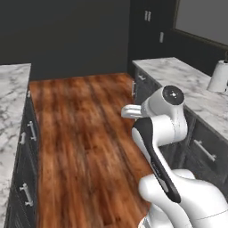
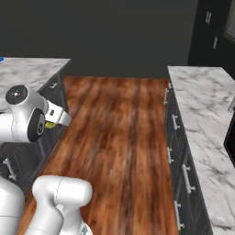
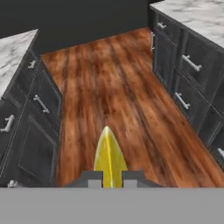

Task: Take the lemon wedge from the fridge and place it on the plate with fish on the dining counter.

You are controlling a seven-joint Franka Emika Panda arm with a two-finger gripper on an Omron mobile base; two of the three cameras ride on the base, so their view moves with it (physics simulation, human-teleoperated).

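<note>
- Lemon wedge [image 3: 109, 159] sits pinched between the two dark finger tips of the gripper [image 3: 111, 178], its pointed yellow end sticking forward past them over the wooden floor [image 3: 113, 100].
- From the right base view the same wedge [image 2: 49, 124] shows as a small yellow spot at the gripper [image 2: 62, 117], tucked close to the arm's white wrist.
- Jaws stand nearly together, clamped on the wedge, with only its thin body between them.
- In the left base view the gripper [image 1: 129, 111] reaches out from the white arm [image 1: 162, 129] above the floor, low in front of the wedge's carrier and beside the dark cabinets [image 1: 200, 147].
- To either side of the wedge, in the hand view, run rows of dark grey drawer fronts [image 3: 183, 78] with pale bar handles; those on the right side [image 3: 30, 118] lie farther off.
- Marble counter tops [image 1: 191, 84] cap the cabinets beyond the wedge, one on each flank of the floor.
- A white roll-shaped object [image 1: 220, 76] stands on the marble top, well apart from the wedge.
- A dark wall [image 2: 114, 32] closes the far end of the floor, well beyond the wedge.
</note>
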